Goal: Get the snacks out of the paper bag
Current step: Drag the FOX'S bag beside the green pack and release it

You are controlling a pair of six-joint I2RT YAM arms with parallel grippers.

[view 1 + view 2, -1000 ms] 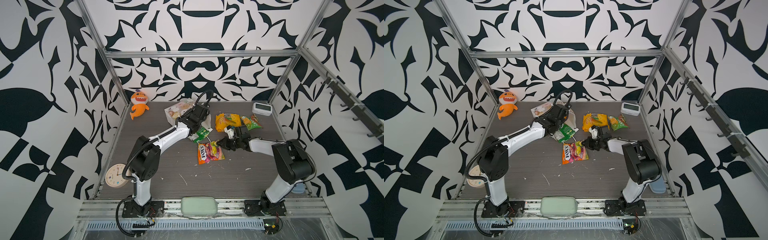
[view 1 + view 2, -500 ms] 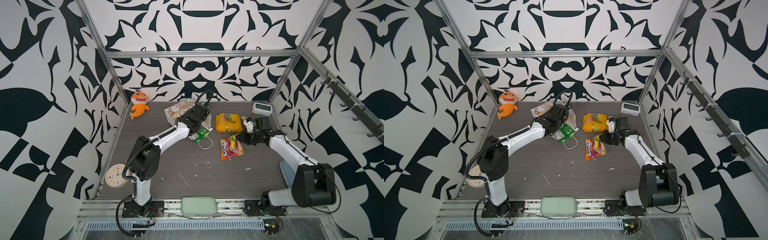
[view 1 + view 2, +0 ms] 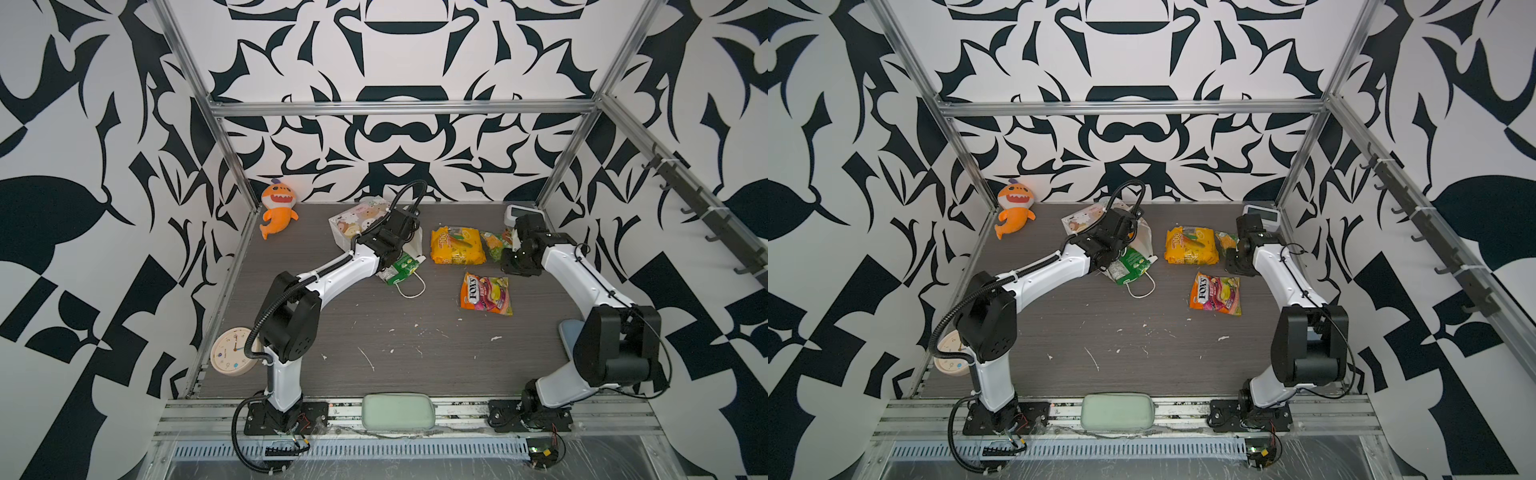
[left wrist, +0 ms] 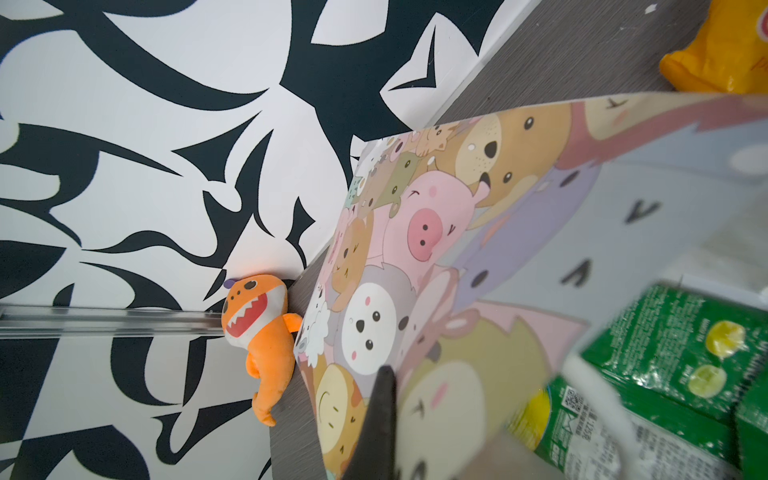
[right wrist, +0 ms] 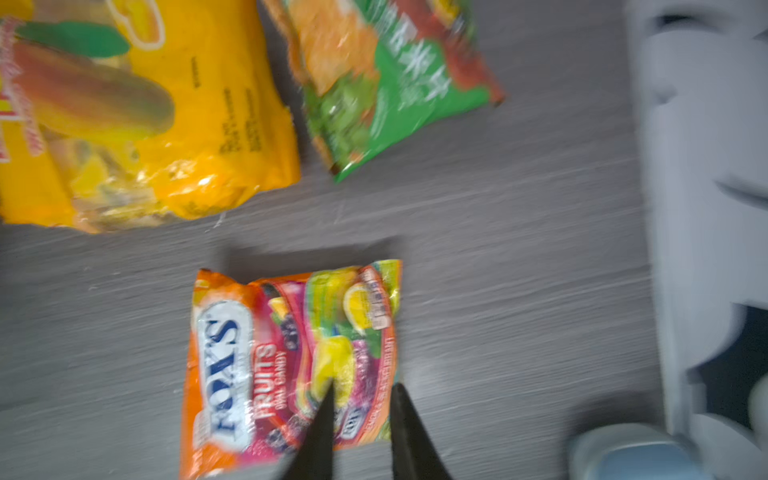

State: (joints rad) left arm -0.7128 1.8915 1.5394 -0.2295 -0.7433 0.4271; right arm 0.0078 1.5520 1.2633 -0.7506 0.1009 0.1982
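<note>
Table (image 3: 374, 345): dark wood-grain, scuffed with white flecks, fills the middle of both top views.

Paper bag (image 3: 359, 216): on its side, upper centre, cartoon-animal face up, mouth toward lower right. One cord handle (image 3: 411, 286) loops onto the table below the mouth.

Left gripper (image 3: 392, 253): at the bag's mouth, closed tight on the bag's upper wall. Left wrist view shows one dark finger (image 4: 380, 411) against the printed face; the other is hidden.

Right gripper (image 5: 363, 384): right of centre in both top views, narrow gap between the fingers, nothing in it. Right wrist view is blurred.

Snacks, all in the upper right of the table except the last:
- yellow packet (image 3: 457, 245), largest, flat on the table.
- FOX'S packet (image 3: 486, 293), orange-red, flat, below the yellow one, apart from it and just beside the right gripper.
- green-orange packet (image 3: 492, 245), just right of the yellow one, partly behind the right wrist.
- green packet (image 3: 399, 268), half out of the bag's mouth, under the left gripper.

Orange plush shark (image 3: 278, 208): upper left corner, against the wall.
</note>
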